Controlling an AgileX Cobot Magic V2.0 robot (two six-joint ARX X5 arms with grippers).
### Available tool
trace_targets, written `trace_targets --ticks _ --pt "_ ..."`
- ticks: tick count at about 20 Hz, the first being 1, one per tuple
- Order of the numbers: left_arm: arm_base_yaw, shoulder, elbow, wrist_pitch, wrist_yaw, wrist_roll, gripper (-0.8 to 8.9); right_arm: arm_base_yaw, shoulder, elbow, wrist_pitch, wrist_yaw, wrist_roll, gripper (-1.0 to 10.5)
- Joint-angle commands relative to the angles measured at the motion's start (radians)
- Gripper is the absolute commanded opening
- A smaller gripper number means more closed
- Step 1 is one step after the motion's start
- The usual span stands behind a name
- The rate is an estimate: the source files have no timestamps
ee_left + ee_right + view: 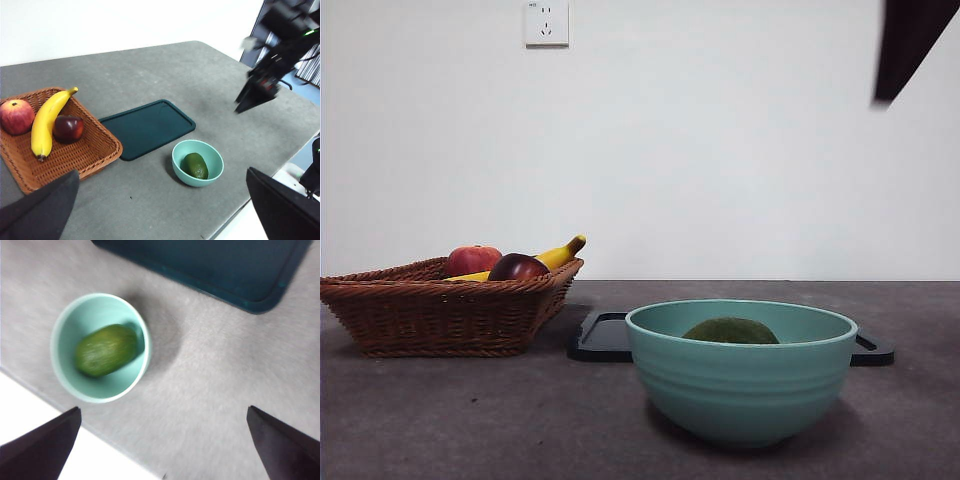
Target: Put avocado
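The avocado (731, 331) is dark green and oval, and it lies inside a teal bowl (740, 385) near the table's front edge. Both wrist views show the avocado (195, 166) (106, 350) resting in the bowl (213, 155) (65, 325). My right gripper (164, 440) hangs high above the table beside the bowl, open and holding nothing. It also shows as a dark arm (255, 95) in the left wrist view and as a black tip (905, 45) in the front view. My left gripper (161, 200) is raised well back from the bowl, open and empty.
A wicker basket (430, 310) (95, 150) stands at the left with a red apple (16, 116), a banana (47, 120) and a dark maroon fruit (68, 128). A flat dark tray (147, 127) (215, 265) lies between basket and bowl, just behind the bowl.
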Motion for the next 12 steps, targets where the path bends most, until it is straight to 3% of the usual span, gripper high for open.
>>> trace_targets --ticks 1,10,12 --pt "-0.012 0.006 0.011 0.018 -0.005 0.009 5.62 0.051 0.122 0.017 0.061 0.021 0.017 6.5" --pt "-0.012 0.006 0.011 0.015 -0.005 0.009 5.62 0.173 0.447 0.016 0.21 0.098 0.037 6.0" --pt "-0.012 0.006 0.011 0.009 -0.005 0.009 5.62 0.181 0.489 0.016 0.214 0.098 0.038 5.4"
